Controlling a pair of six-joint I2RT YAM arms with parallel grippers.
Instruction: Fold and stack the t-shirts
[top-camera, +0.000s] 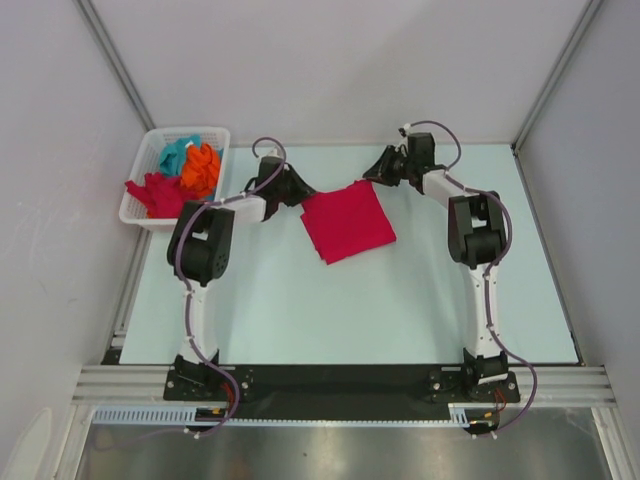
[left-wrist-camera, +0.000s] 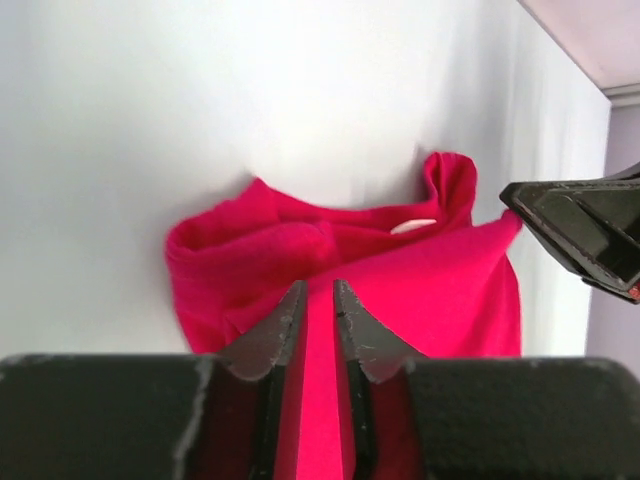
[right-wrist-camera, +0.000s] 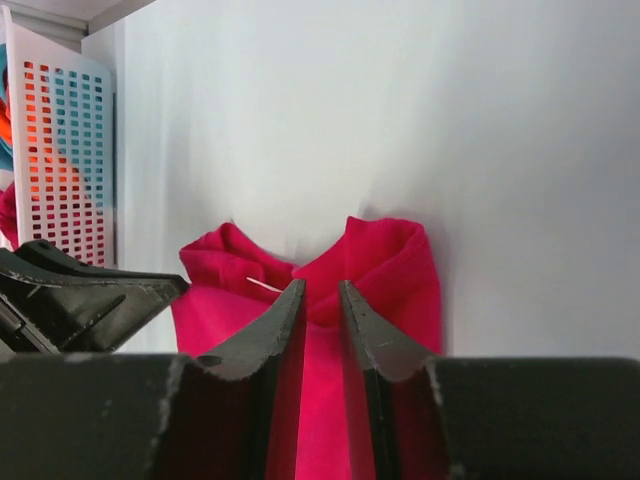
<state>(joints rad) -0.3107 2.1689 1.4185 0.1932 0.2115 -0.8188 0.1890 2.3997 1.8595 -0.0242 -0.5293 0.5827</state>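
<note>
2 grips | left gripper (left-wrist-camera: 318, 292), right gripper (right-wrist-camera: 320, 290) pinching red t-shirt (top-camera: 348, 226) edge

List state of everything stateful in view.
table t-shirt, partly folded, far edge lifted
left gripper, shut on table t-shirt
right gripper, shut on table t-shirt
basket, holding unfolded shirts
orange t-shirt, bunched in basket
teal t-shirt, bunched in basket
second red t-shirt, bunched, overhanging basket rim

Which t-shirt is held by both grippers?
The crimson t-shirt lying on the table, pinched by the left gripper and right gripper; the orange shirt, teal shirt and second red shirt sit bunched in the white basket.
</note>
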